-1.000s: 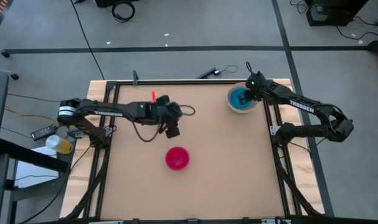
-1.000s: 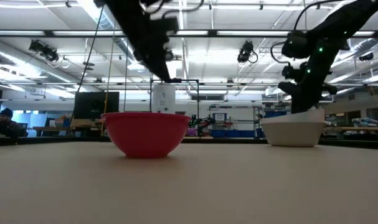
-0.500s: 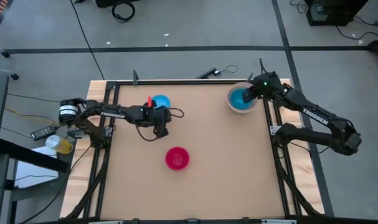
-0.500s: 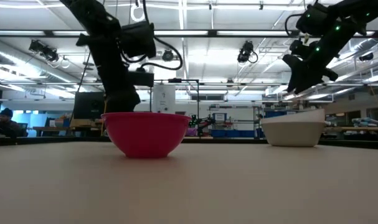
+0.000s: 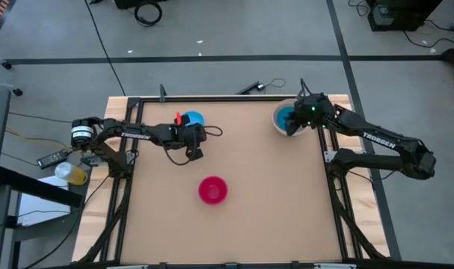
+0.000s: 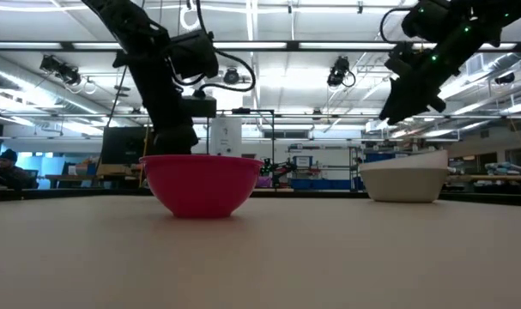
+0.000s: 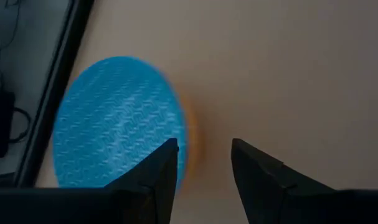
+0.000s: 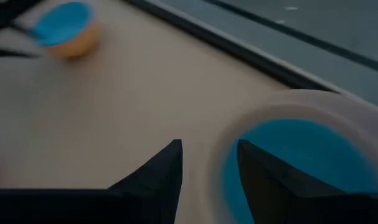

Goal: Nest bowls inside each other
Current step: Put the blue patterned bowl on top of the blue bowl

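1. Left gripper (image 7: 204,171): fingers stand apart with a clear gap, holding nothing. It hovers over the table just beside the light blue bowl (image 5: 192,119), which sits nested in a peach-orange bowl (image 7: 193,138) near the far left edge.
2. Right gripper (image 8: 208,168): fingers apart, empty, poised above the near rim of the grey-white bowl (image 8: 282,106) at the far right corner; a teal bowl (image 5: 289,118) sits inside it.
3. Magenta-red bowl (image 5: 213,189): stands alone and upright around mid-table, well apart from both grippers.
4. Surface: plain tan table (image 5: 264,202) with a dark frame.
5. Room: grey floor with cables; a large hall with ceiling lights shows beyond the table in the low view.
6. Count: five bowls, in two nested pairs and one single; two arms.
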Robot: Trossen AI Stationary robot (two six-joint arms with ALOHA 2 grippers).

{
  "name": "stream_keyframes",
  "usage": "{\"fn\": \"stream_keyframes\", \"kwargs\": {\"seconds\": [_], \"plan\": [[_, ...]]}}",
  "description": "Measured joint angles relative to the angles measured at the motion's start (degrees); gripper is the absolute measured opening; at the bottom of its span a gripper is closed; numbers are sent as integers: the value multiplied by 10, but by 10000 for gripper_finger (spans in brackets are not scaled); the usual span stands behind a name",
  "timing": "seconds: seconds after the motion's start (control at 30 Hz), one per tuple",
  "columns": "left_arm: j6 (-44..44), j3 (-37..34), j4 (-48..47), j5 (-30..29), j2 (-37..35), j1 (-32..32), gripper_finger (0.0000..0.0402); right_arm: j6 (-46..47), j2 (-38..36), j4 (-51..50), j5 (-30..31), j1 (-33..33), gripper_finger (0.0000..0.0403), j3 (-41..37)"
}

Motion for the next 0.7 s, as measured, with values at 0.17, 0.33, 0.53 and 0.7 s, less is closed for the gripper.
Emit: {"fn": "stream_keyframes", "kwargs": {"seconds": [0.17,0.33,0.53,0.7], "plan": [[17,-3,-1,20,1,43,153,16,7,25,1,71,160,0],[58,-3,3,89,8,74,127,23,9,55,27,126,160,0],[123,-5,8,120,19,78,16,27,9,63,51,170,160,0],[192,20,34,97,12,43,8,32,3,45,73,198,160,0]]}}
